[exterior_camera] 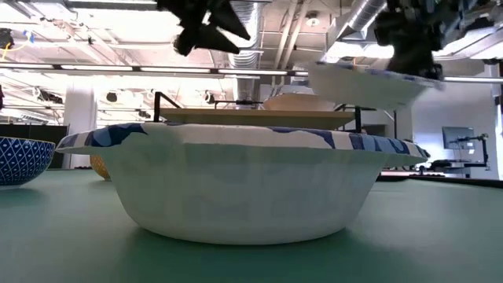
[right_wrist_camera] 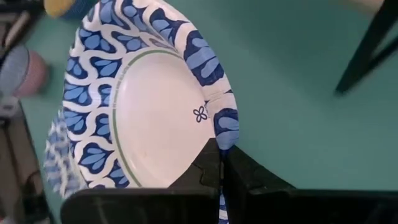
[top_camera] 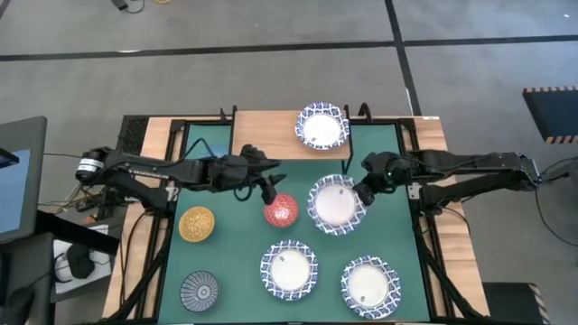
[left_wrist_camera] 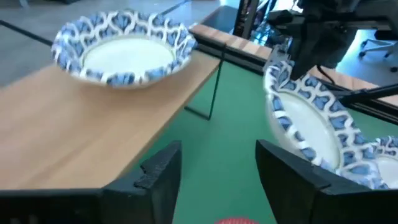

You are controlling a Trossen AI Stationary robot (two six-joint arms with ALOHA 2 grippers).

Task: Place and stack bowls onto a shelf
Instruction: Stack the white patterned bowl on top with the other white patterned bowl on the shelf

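The right gripper is pinched shut on the rim of a large white bowl with a blue patterned rim, holding it off the green mat — in the low view this held bowl hangs tilted in the air, just in front of the shelf and slightly above its board. The shelf stands at the far edge of the bench; one blue-rimmed bowl already sits at its right end, its rim reaching the board's right edge, and the rest of the board to the left of it lies bare. The left gripper hovers with its fingers spread apart and nothing between them, well above the red bowl, close beside the held bowl and in front of the shelf's middle. On the mat, the golden yellow bowl sits near the left edge, the grey striped bowl at the near left corner, and two more blue-rimmed bowls — one at near centre, one at near right — rest apart from each other, with open mat between them and the arms.
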